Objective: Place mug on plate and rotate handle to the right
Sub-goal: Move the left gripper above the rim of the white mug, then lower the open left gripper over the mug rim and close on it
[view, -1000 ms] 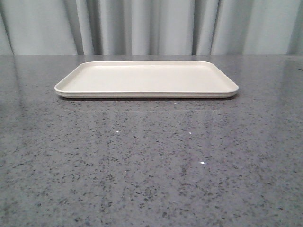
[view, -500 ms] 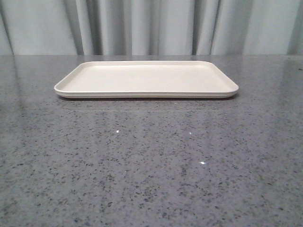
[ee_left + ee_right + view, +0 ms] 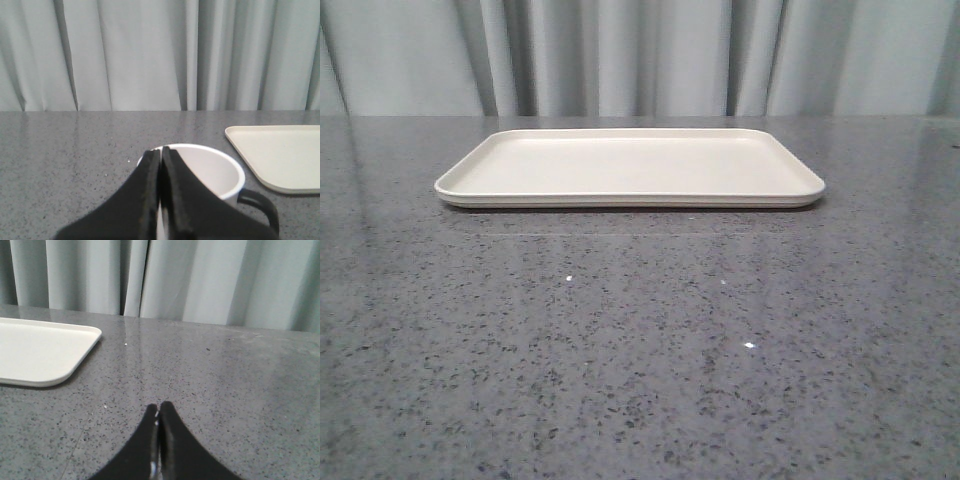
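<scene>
lying flat in the upper middle of the front view, the plate (image 3: 630, 167) sits on the speckled grey surface (image 3: 640, 340) with nothing on it; its low rim runs unbroken round all four rounded corners. no writing, brand or label can be read on it or anywhere else in the pictures. a wide stretch of bare surface fills the whole lower half of that frame, and grey curtains (image 3: 640, 55) close off the top.

in the left wrist view the left claw (image 3: 161, 152) is clenched, its two black fingers pressed together with only a thin seam between them, their tips lying in front of the near rim of the mug (image 3: 207, 172). the mug stands upright on the surface at the lower centre of the frame, off the plate (image 3: 277, 155), which lies at the right edge, near but apart. the handle (image 3: 260, 207) sticks out at the mug's lower right.

in the right wrist view the right claw (image 3: 158, 415) is likewise clenched on nothing, over bare surface, with the plate's corner (image 3: 45, 352) at the left of the frame.
</scene>
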Robot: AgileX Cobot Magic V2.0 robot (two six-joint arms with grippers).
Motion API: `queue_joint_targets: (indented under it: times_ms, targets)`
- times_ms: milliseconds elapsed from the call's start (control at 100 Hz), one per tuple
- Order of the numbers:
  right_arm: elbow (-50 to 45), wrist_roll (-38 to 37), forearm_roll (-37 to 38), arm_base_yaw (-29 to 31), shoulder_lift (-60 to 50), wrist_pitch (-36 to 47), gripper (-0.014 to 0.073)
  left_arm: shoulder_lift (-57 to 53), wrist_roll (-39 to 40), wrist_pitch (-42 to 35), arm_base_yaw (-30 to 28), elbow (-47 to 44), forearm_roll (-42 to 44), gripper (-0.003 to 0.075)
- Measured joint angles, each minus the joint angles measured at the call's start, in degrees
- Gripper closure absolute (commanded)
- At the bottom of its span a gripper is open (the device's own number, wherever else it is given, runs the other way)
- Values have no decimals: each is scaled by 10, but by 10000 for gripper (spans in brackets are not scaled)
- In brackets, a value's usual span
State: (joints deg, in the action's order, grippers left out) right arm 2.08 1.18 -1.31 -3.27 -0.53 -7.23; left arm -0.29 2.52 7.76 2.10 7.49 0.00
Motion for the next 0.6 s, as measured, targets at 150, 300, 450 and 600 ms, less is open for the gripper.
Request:
queue_joint_targets:
  times_ms: [150,300,450,600]
  targets:
    - [42,0,-4,0,0,-37,652,8,0,31,0,46,0,739]
    - [77,0,-17,0,30,-76,652,42,0,63,0,83,0,739]
    - [111,0,-24,0,82,-106,652,81,0,78,0,110,-12,739]
    - [144,0,-26,0,134,-118,652,122,0,86,0,133,-27,739]
